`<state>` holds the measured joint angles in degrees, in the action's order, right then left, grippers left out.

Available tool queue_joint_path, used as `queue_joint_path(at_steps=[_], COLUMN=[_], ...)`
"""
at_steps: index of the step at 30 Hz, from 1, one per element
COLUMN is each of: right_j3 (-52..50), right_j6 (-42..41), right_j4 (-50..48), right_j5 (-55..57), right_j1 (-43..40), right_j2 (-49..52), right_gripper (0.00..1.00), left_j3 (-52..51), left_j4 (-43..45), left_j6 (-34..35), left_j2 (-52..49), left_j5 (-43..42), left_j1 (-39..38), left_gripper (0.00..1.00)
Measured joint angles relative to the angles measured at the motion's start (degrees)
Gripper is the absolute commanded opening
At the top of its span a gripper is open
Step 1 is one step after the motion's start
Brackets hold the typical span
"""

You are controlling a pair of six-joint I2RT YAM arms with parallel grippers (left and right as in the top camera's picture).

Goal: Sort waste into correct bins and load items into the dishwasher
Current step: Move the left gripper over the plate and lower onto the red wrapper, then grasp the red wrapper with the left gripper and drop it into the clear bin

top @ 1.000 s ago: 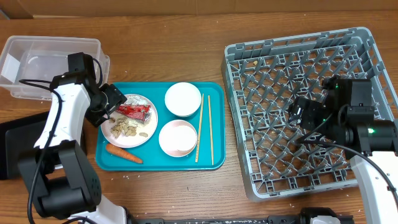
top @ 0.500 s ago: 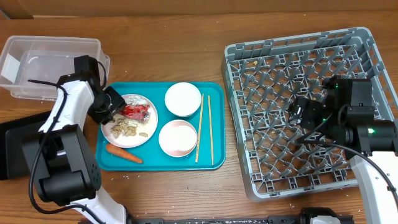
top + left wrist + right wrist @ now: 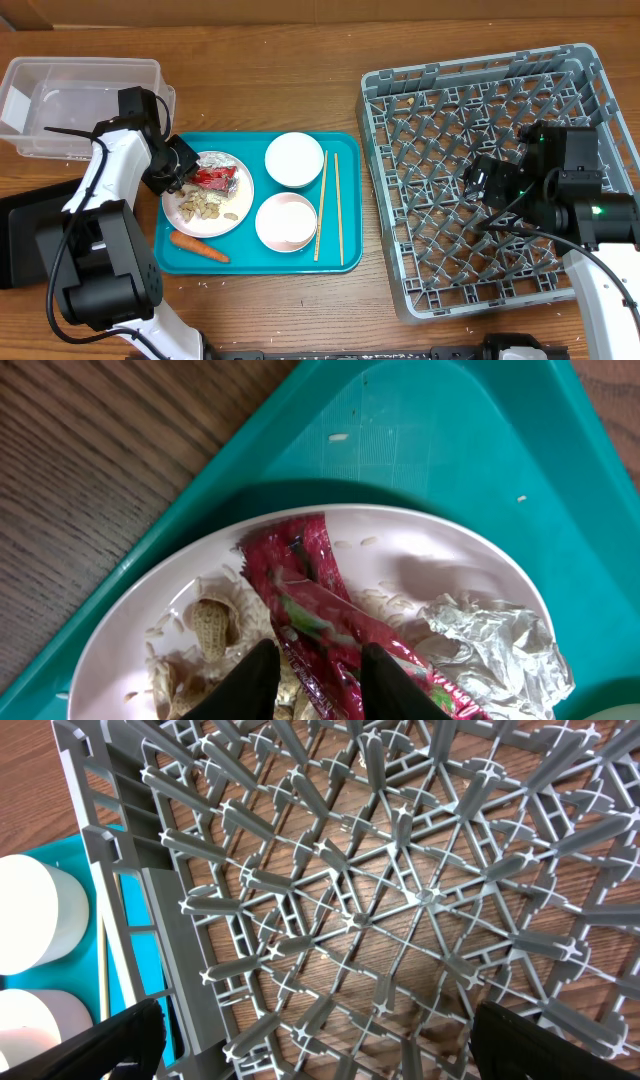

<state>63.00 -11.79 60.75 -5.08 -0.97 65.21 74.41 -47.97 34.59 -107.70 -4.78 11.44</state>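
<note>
Left hand (image 3: 320, 665) is just over the crinkled, glossy red wrapper (image 3: 300, 575).

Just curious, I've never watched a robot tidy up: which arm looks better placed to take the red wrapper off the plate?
The left. Its left gripper is just over the red wrapper on the plate. The right gripper hangs open over the grey rack, off to the other side.
</note>
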Motion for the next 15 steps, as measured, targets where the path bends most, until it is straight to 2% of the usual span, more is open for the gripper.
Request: queue_joint_path(at_steps=[2, 15], right_j3=[0.00, 0.00], right_j6=[0.00, -0.02], right_j4=[-0.07, -0.02], right_j5=[0.02, 0.00], right_j1=[0.00, 0.00], right_j2=[0.00, 0.00], right_gripper=[1.00, 1.00], left_j3=[0.00, 0.00], left_j4=[-0.07, -0.07], left_j6=[-0.15, 0.02], left_j2=[0.00, 0.00], left_j5=[-0.15, 1.16], left_j1=[-0.11, -5.40], left_gripper=[0.44, 0.45])
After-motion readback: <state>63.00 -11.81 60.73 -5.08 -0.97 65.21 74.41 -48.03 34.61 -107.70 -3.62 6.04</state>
